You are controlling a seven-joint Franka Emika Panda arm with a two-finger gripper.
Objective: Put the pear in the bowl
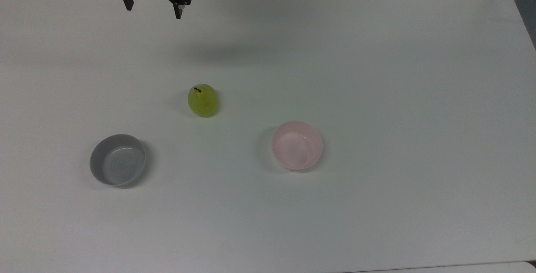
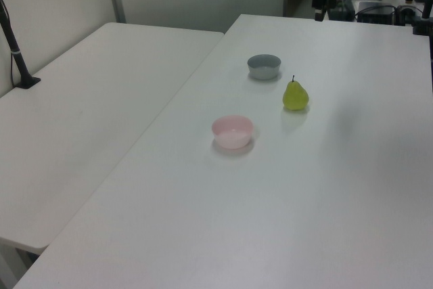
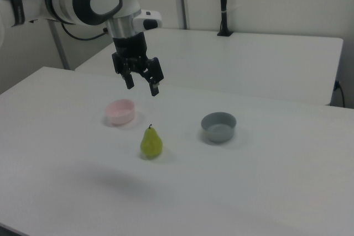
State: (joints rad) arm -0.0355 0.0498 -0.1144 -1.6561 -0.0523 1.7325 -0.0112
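Pear (image 1: 203, 100) upright on white surface (image 1: 377, 76), between grey bowl (image 1: 118, 159) and pink bowl (image 1: 297, 145). Gripper (image 3: 142, 85) spread wide, empty, high above. Likely light, rigid, smooth-skinned; grasp across widest belly, below stem.

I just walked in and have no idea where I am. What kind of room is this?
Probably a robotics lab or test room. A white robot arm with a black pincer hangs open over a plain white table holding just a yellow-green pear, a pale pink bowl and a grey bowl.
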